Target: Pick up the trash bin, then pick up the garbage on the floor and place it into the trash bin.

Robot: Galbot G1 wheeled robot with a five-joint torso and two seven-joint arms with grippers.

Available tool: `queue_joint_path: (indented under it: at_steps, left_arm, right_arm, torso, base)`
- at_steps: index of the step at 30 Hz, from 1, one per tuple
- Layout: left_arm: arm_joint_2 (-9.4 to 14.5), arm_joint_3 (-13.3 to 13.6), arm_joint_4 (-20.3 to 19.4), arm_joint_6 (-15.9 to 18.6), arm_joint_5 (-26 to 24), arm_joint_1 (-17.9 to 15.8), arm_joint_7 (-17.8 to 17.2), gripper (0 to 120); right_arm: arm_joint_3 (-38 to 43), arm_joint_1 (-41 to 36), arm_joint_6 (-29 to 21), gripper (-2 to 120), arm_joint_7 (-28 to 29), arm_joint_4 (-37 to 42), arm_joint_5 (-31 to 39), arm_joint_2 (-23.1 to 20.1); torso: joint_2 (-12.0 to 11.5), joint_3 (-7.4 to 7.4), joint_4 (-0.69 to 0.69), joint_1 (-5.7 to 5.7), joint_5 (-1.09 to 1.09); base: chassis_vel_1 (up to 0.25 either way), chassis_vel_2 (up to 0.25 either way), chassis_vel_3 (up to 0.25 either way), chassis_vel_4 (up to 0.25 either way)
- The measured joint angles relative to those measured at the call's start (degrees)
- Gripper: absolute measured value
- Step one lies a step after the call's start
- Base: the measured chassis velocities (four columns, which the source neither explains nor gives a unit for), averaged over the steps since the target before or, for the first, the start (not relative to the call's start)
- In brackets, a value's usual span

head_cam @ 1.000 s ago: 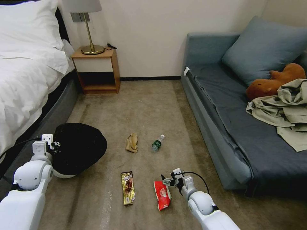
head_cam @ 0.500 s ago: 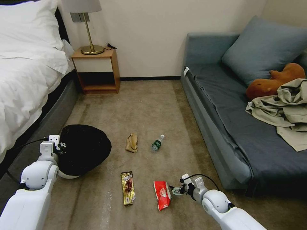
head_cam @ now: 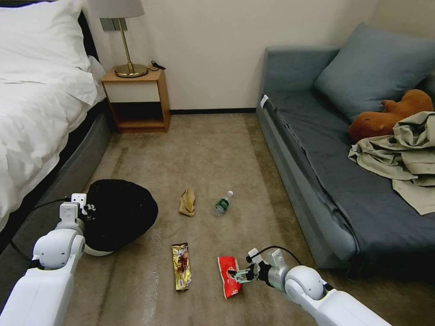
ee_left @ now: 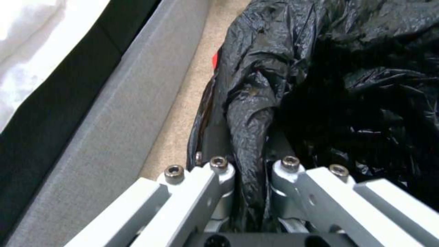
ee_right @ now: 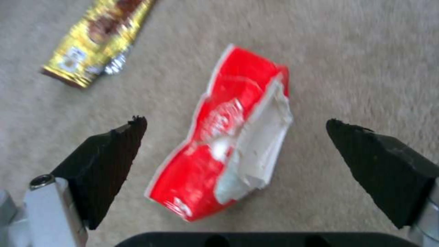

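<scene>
Red snack packet lies between the spread fingers of the right tool.

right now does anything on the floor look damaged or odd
The red snack packet on the carpet is torn open, its white inner side peeled back. The open right gripper hovers over it.

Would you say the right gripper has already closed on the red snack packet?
No, the right gripper is open, its black fingers spread on either side of the red snack packet, which lies on the carpet.
</scene>
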Motion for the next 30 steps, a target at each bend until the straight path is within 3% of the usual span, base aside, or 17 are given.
queue_joint_path:
  at_steps: [15,20,22,28,30]
  left_arm:
    - [-0.3,0.4,0.4,0.1,0.6,-0.3,0.2,4]
    - [-0.6,0.9,0.5,0.1,0.9,-0.4,0.2,4]
    - [-0.8,1.4,0.7,0.0,1.1,-0.6,0.2,4]
    - [-1.2,1.6,0.8,-0.1,1.4,-0.7,0.1,4]
    - [-1.3,1.5,0.6,-0.1,1.4,-0.6,0.2,4]
  right_arm:
    - [-6.0,5.4,1.0,100,-0.5,-8.5,-0.7,2.1]
    - [-6.9,6.1,0.9,88,-1.6,-10.1,-1.7,2.5]
    - [-6.9,6.1,0.9,76,-2.0,-10.4,-2.0,2.5]
    - [-6.7,6.0,1.1,58,-2.0,-10.5,-2.1,2.5]
    - [-6.5,5.9,1.4,45,-2.0,-10.4,-2.2,2.5]
  torso:
    - [0.0,0.00,0.00,0.00,0.00]
    - [0.0,0.00,0.00,0.00,0.01]
    - [0.0,0.00,0.00,0.00,0.01]
    - [0.0,0.00,0.00,0.00,0.02]
    - [0.0,0.00,0.00,0.00,0.01]
  base:
    - [0.000,0.000,0.000,0.000]
    - [0.000,0.000,0.000,0.000]
    - [0.000,0.000,0.000,0.000]
    - [0.000,0.000,0.000,0.000]
    - [0.000,0.000,0.000,0.000]
